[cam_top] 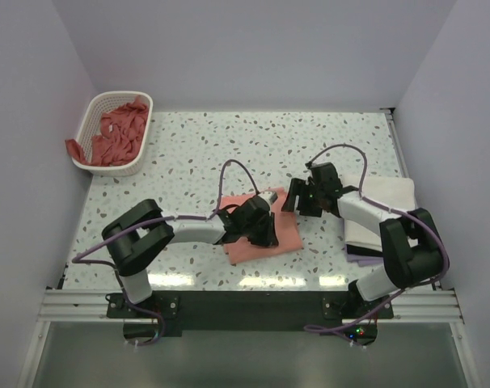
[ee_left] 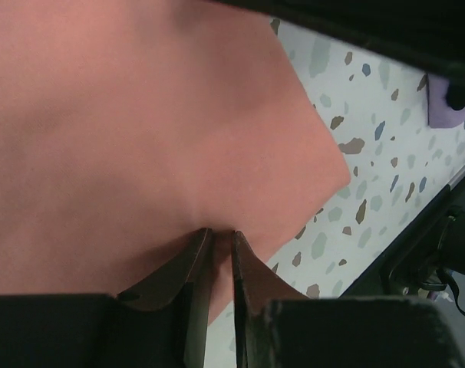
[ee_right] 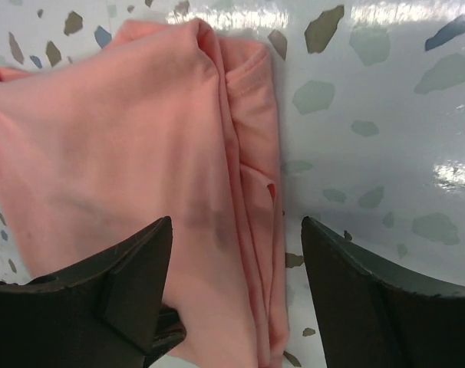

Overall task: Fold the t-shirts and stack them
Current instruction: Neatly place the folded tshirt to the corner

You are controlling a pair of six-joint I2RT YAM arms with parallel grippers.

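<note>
A folded salmon-pink t-shirt (cam_top: 249,252) lies flat on the speckled table in the middle. My left gripper (cam_top: 265,233) rests on top of it. In the left wrist view the gripper (ee_left: 219,232) is shut, with a fold of the pink cloth (ee_left: 140,138) pinched between its tips. My right gripper (cam_top: 293,199) is at the shirt's far right corner. In the right wrist view it (ee_right: 236,230) is open, straddling the shirt's layered folded edge (ee_right: 252,192). A folded white t-shirt (cam_top: 386,198) lies at the right, under the right arm.
A white lattice basket (cam_top: 94,109) at the far left corner holds several crumpled pink t-shirts (cam_top: 120,137). A pale lavender piece (cam_top: 360,257) shows under the white shirt's near edge. The grey walls stand close on both sides.
</note>
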